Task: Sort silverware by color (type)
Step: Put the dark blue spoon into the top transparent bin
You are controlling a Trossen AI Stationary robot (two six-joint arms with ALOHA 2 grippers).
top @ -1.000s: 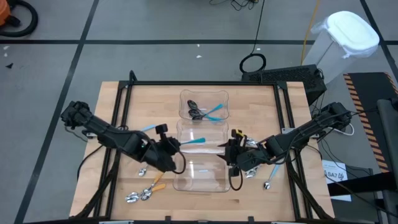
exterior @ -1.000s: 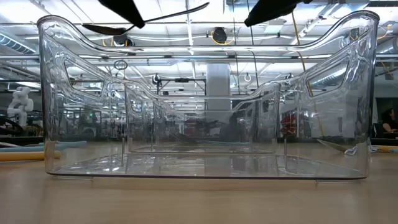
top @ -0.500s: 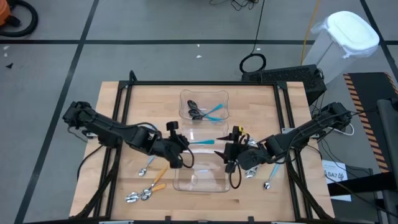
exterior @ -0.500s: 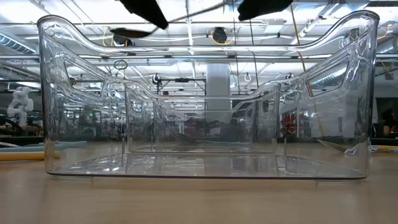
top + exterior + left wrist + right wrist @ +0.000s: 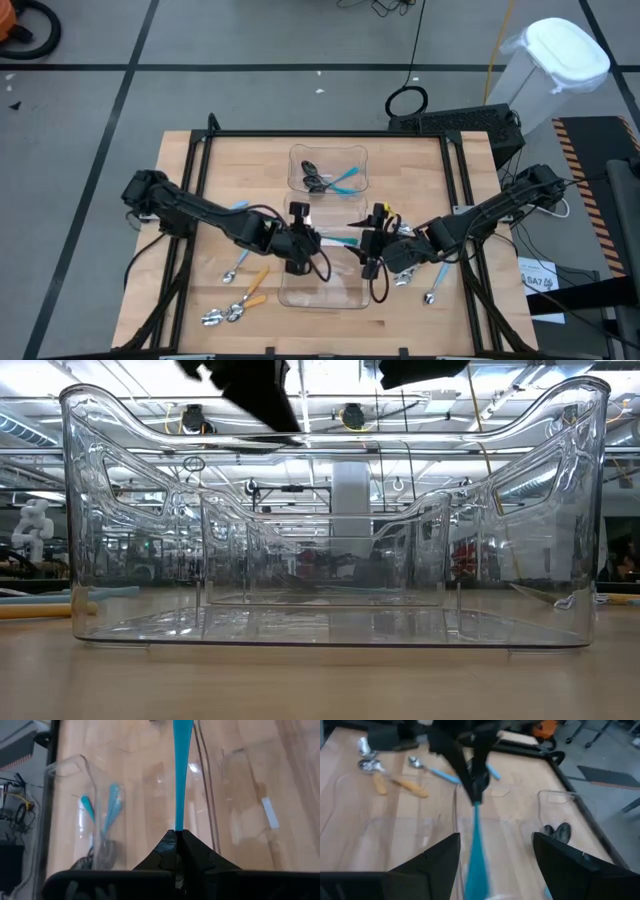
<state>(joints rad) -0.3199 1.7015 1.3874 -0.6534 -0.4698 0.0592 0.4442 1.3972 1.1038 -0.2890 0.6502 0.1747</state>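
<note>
A spoon (image 5: 340, 240) with a light-blue handle (image 5: 181, 770) hangs in the air over the middle clear bin (image 5: 325, 222), between my two grippers. My left gripper (image 5: 314, 243) is shut on it; the spoon's bowl is hidden behind the fingers. My right gripper (image 5: 496, 840) stands open at the spoon's other end, one finger (image 5: 430, 865) on each side of the handle (image 5: 476, 835); I cannot tell whether it touches. Other silverware lies in the far bin (image 5: 328, 170) and loose on the table. My left gripper pinches the narrow end of the blue handle (image 5: 178, 822) between its two fingertips. The fingers slant down from the table's left and lie along the spoon. The handle sticks out beyond them toward the table's right. The spoon is lifted clear, above the middle bin.
Three clear bins stand in a row from far to near; the near one (image 5: 322, 282) fills the low view. Dark-bowled, blue-handled spoons (image 5: 102, 820) lie in the far bin. Loose spoons lie at the near left (image 5: 240, 290) and near right (image 5: 420, 285) of the table.
My left gripper has gone toward the table's right edge and slightly down, rolling about its own line, and now hangs over the bins. The blue-handled spoon has travelled with it, its free end reaching in between my right gripper's fingers.
</note>
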